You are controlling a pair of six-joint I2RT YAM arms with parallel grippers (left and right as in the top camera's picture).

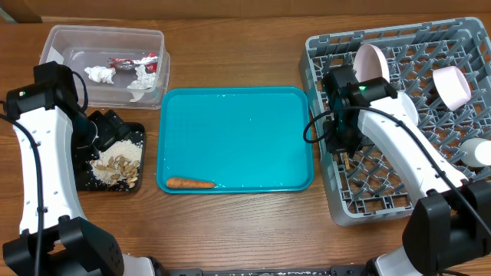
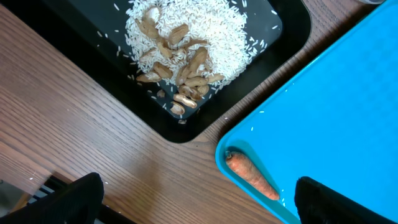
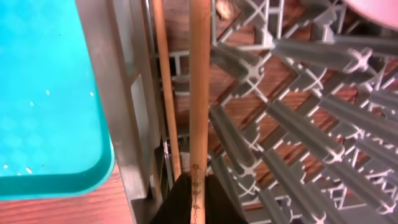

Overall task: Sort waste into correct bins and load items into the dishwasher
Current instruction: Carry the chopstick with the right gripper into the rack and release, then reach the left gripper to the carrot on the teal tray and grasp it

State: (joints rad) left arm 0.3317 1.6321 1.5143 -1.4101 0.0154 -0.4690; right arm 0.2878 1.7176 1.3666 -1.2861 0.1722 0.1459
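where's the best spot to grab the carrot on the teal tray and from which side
Take the carrot across its thicker left half, coming straight down from above, jaws set across its length. It lies flat, lengthwise along the teal tray's front lip, so a sideways approach is likely blocked there.

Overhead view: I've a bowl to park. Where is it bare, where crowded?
Most of the teal tray is bare, behind the carrot at its near edge. Bare table lies before it. Crowded: black tray, clear tub, dish rack, where the right gripper holds a chopstick.
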